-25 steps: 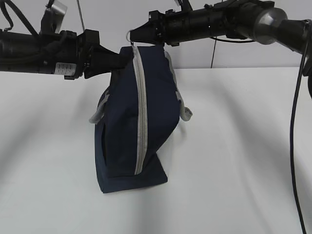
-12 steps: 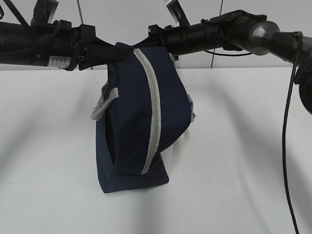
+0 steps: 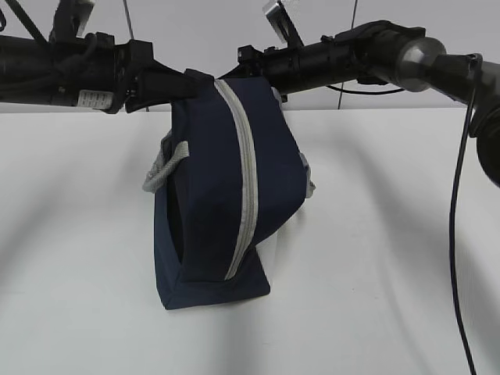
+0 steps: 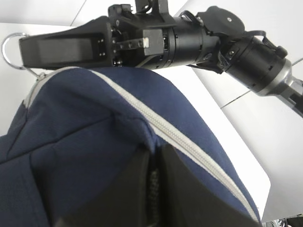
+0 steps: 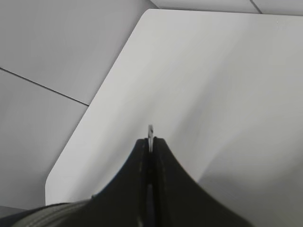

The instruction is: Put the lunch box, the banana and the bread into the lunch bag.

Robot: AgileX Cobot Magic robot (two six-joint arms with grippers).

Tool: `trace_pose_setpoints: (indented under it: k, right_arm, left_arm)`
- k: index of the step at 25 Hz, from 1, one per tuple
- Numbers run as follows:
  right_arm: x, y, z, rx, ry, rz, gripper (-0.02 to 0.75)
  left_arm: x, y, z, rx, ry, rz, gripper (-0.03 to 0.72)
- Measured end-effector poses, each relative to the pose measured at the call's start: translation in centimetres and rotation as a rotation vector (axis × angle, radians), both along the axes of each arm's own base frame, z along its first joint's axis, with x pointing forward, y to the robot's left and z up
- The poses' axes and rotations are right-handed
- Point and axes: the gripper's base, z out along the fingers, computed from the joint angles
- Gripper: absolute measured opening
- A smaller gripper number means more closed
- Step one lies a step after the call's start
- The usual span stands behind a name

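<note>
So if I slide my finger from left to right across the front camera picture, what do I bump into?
Left arm's black gripper → grey handle loop → navy lunch bag → grey zipper stripe → right arm → black cable.

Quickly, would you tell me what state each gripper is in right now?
Left gripper: closed on a fold of the lunch bag fabric.
Right gripper: closed on the zipper's metal ring pull.

Bright, even light; soft shadows; blurred near wrist-camera edges.
</note>
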Motion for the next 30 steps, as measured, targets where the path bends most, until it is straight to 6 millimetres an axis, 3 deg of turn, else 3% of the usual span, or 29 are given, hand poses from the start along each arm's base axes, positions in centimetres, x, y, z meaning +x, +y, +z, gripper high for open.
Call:
trace_pose_setpoints:
  k: [5, 19, 22, 25, 28, 30]
  right_arm:
    - [0.1, 0.0, -0.9, -0.003, 0.014, -0.003, -0.016]
    - [0.3, 0.0, -1.0, -0.005, 0.012, -0.015, -0.001]
    - [0.5, -0.2, -1.4, -0.02, 0.007, -0.041, 0.122]
    - [0.7, -0.5, -1.6, -0.032, 0.002, -0.058, 0.358]
    - [0.8, -0.6, -1.4, -0.037, -0.013, -0.062, 0.532]
    - [0.7, -0.6, -0.6, -0.039, -0.036, -0.063, 0.564]
  left_arm:
    - [0.0, 0.0, 0.0, 0.003, -0.001, 0.006, 0.026]
    - [0.2, 0.1, -0.1, 0.011, -0.002, 0.02, 0.026]
    - [0.2, 0.1, 0.0, 0.012, -0.004, 0.023, 0.031]
    - [0.1, 0.1, 0.1, 0.015, -0.008, 0.028, 0.081]
    - [0.2, 0.3, 0.2, 0.027, -0.018, 0.051, 0.208]
    - [0.4, 0.4, 0.2, 0.037, -0.022, 0.075, 0.328]
